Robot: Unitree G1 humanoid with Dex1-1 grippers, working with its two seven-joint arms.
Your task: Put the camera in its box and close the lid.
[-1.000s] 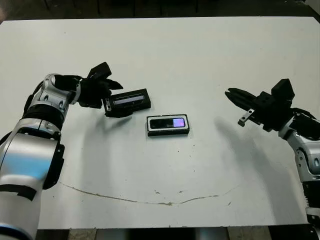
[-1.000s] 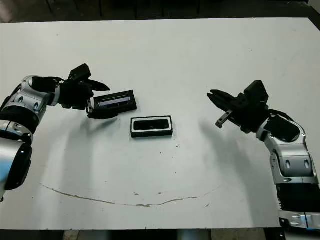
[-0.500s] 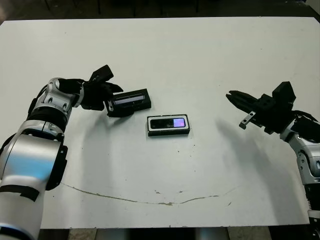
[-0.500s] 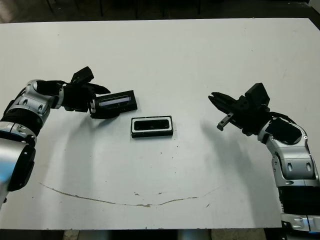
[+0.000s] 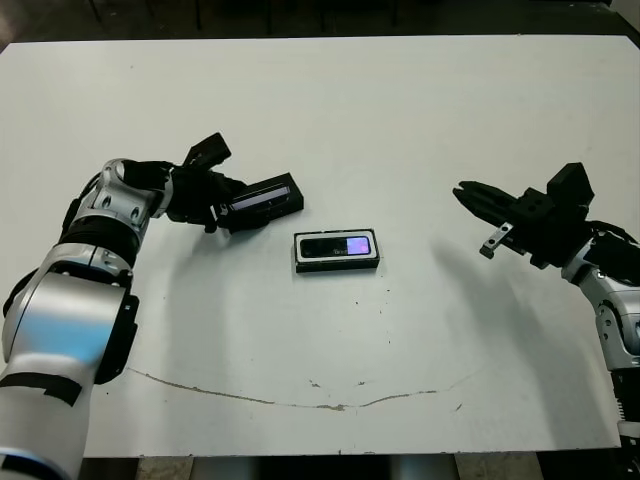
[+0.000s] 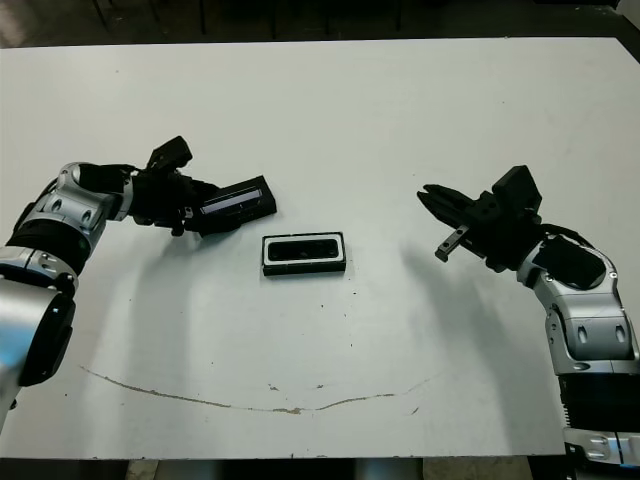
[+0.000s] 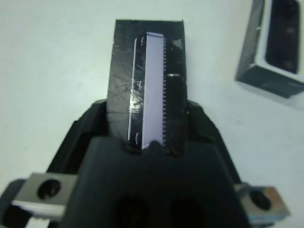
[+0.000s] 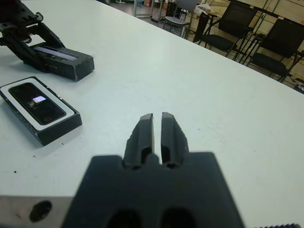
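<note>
The camera (image 5: 338,246), a slim black bar with a bluish-purple screen, lies inside the box (image 5: 336,267), a shallow white-lined tray at the table's middle. Just left of and behind the box, my left gripper (image 5: 222,205) is shut on one short end of the lid (image 5: 265,196). The lid is flat and black with a glossy strip (image 7: 147,85), and it is held tilted, with its free end pointing toward the box. My right gripper (image 5: 472,194) hovers well to the right of the box with its fingers (image 8: 146,124) shut on nothing.
A thin brownish line (image 5: 300,401) curves across the white table near its front edge. Black chairs (image 8: 237,21) stand beyond the table's far side. Bare table (image 5: 420,300) separates the box from my right gripper.
My left gripper has turned and shifted slightly toward the box, so the lid now sits more tilted and looks narrower. The right gripper has drifted slightly right.
</note>
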